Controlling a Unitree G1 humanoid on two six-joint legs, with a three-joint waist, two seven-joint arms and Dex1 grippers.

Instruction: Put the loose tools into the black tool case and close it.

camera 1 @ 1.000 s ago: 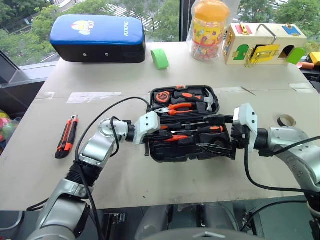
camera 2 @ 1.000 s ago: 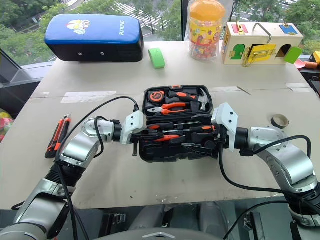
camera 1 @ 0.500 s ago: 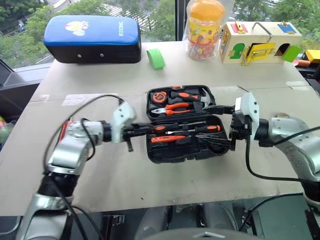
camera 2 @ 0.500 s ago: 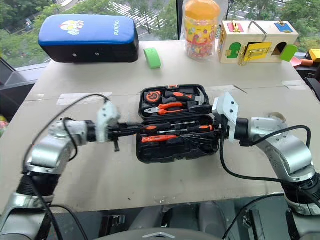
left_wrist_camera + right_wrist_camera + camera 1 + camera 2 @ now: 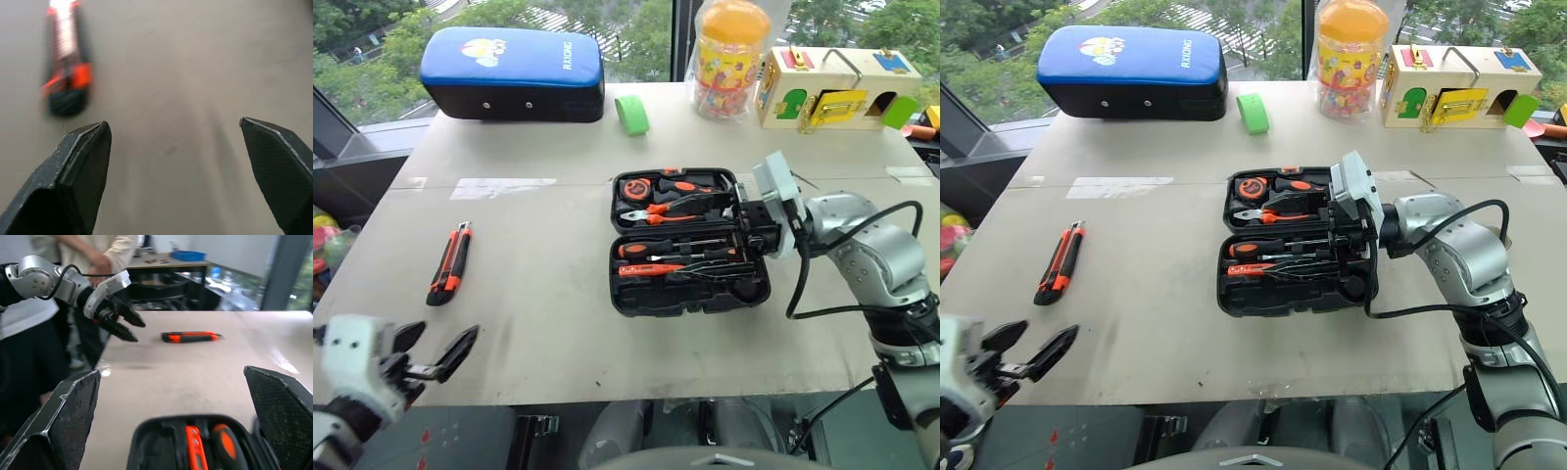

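Orange-and-black utility knife (image 5: 448,264) lies apparently just beyond the spread left tool (image 5: 431,357).

Tool case (image 5: 689,243): black moulded clamshell, lying open at table centre, both halves flat.
Screwdrivers (image 5: 651,249): orange-and-black handles, seated in the near half.
Utility knife (image 5: 448,262): orange-and-black, loose on the table, well left of the case.
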